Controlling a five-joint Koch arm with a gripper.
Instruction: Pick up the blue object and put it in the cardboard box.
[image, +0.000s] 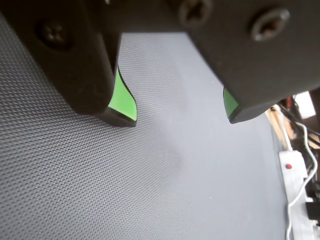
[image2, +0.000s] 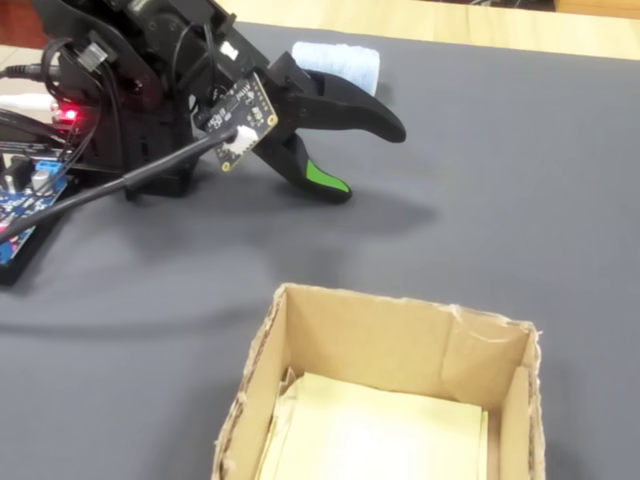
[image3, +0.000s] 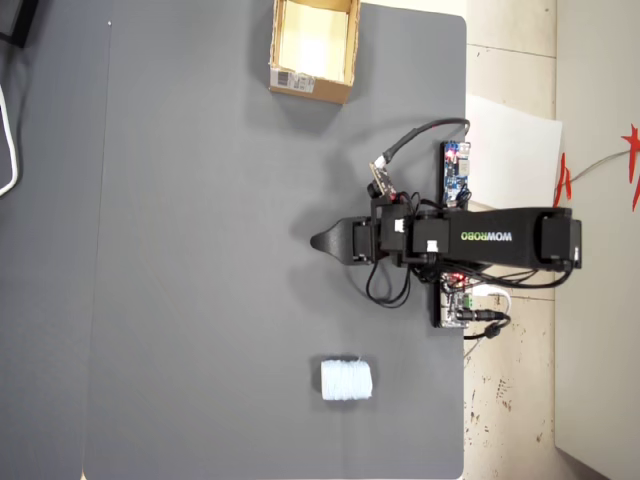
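The blue object, a pale ribbed roll, lies on the dark mat near the bottom of the overhead view; in the fixed view the blue object shows behind the arm. The cardboard box stands at the top of the overhead view, its labelled side toward the arm, and the cardboard box fills the fixed view's foreground. My gripper is down at the mat between them, apart from both. The wrist view shows the gripper open, green pads wide apart over bare mat. In the fixed view the gripper holds nothing.
The arm's base and a blue circuit board sit at the mat's right edge in the overhead view, with cables around them. A white power strip lies off the mat at the right of the wrist view.
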